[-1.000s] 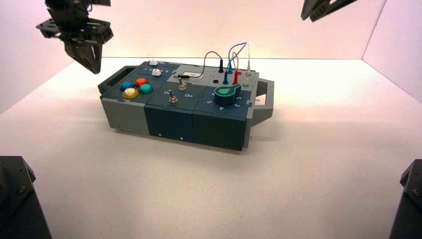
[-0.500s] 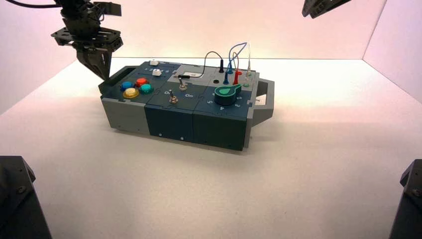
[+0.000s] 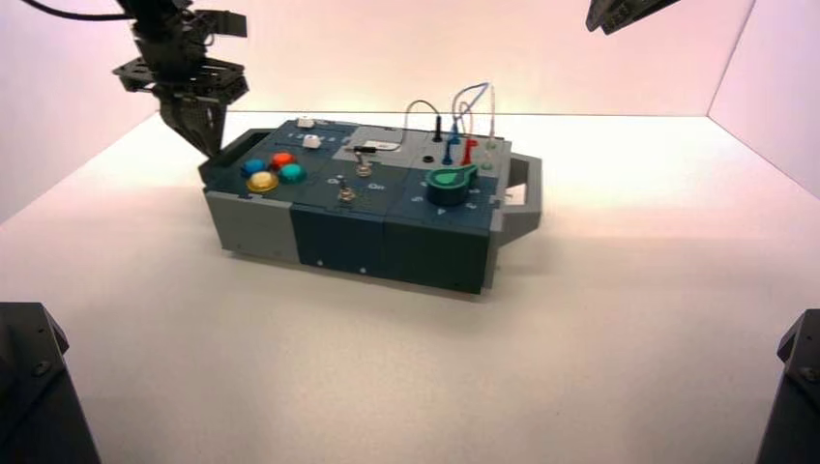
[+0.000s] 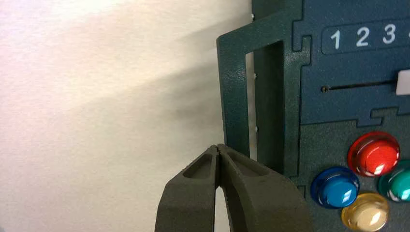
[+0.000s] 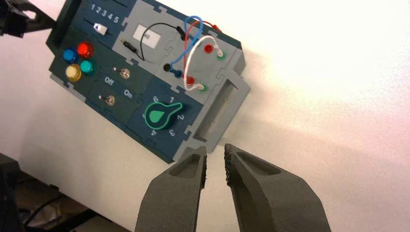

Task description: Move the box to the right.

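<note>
Here, the left tool (image 3: 213, 153), pressed together, meets the box's (image 3: 358, 203) left-end handle (image 4: 234, 96); four round buttons (image 3: 272, 172) sit nearby. The box lies toward the surface's (image 3: 406, 387) far edge. The right tool (image 5: 215, 149), spread, is mostly cut off in the high view.

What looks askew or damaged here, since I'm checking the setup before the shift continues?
The box sits askew on the table, its right end nearer the high camera than its left. I see no damage or spill. The black wire arching above the top is plugged in at one end only; its other plug lies loose on the box.
</note>
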You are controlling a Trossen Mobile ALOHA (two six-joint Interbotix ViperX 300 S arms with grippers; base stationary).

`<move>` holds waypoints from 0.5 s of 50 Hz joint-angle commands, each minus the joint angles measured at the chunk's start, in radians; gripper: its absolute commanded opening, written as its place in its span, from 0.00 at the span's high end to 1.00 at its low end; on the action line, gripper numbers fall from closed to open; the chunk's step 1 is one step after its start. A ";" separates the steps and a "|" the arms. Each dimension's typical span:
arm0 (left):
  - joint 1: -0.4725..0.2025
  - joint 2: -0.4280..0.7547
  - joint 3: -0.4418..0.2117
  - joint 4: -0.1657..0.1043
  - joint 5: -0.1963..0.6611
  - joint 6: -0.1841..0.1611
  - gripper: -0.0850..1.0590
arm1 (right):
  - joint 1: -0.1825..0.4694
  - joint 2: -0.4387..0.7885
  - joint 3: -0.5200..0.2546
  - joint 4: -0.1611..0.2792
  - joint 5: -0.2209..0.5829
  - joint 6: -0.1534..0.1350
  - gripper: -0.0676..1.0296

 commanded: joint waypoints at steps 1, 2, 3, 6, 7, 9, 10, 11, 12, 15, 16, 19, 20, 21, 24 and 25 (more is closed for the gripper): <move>-0.112 -0.018 0.012 -0.020 0.025 0.006 0.95 | 0.002 -0.008 -0.032 0.003 -0.011 0.003 0.73; -0.117 -0.021 0.014 -0.020 0.026 0.006 0.95 | 0.002 -0.006 -0.034 0.002 -0.011 0.002 0.73; -0.120 -0.021 0.012 -0.020 0.028 0.006 0.95 | 0.002 -0.008 -0.034 0.002 -0.011 0.002 0.73; -0.132 -0.023 0.012 -0.023 0.037 0.006 0.95 | 0.002 -0.008 -0.034 0.002 -0.011 0.002 0.73; -0.133 -0.023 0.011 -0.023 0.037 0.006 0.95 | 0.002 -0.008 -0.032 0.002 -0.011 0.002 0.73; -0.141 -0.023 0.011 -0.023 0.043 0.005 0.95 | 0.000 -0.008 -0.034 0.002 -0.011 0.002 0.73; -0.144 -0.023 0.011 -0.023 0.046 0.006 0.95 | 0.002 -0.008 -0.034 0.002 -0.011 0.002 0.73; -0.149 -0.023 0.011 -0.025 0.049 0.006 0.95 | 0.002 -0.006 -0.034 0.002 -0.011 0.002 0.73; -0.152 -0.023 0.012 -0.025 0.054 0.006 0.95 | 0.002 -0.006 -0.034 0.000 -0.009 0.000 0.73; -0.156 -0.023 0.012 -0.026 0.060 0.006 0.95 | 0.002 -0.006 -0.034 0.002 -0.011 0.000 0.73; -0.164 -0.023 0.011 -0.026 0.071 0.006 0.95 | 0.002 -0.006 -0.034 0.000 -0.011 0.000 0.73; -0.173 -0.023 0.012 -0.026 0.080 0.006 0.95 | 0.000 -0.006 -0.034 0.000 -0.011 0.000 0.73; -0.178 -0.025 0.011 -0.028 0.081 0.006 0.95 | 0.002 -0.006 -0.035 0.000 -0.011 0.000 0.73; -0.179 -0.023 0.012 -0.028 0.083 0.006 0.95 | 0.002 -0.008 -0.034 0.000 -0.009 0.000 0.73; -0.190 -0.023 0.012 -0.028 0.084 0.006 0.95 | 0.000 -0.005 -0.034 -0.002 -0.009 0.000 0.73; -0.195 -0.023 0.012 -0.028 0.086 0.006 0.95 | 0.000 -0.005 -0.034 -0.002 -0.009 -0.002 0.73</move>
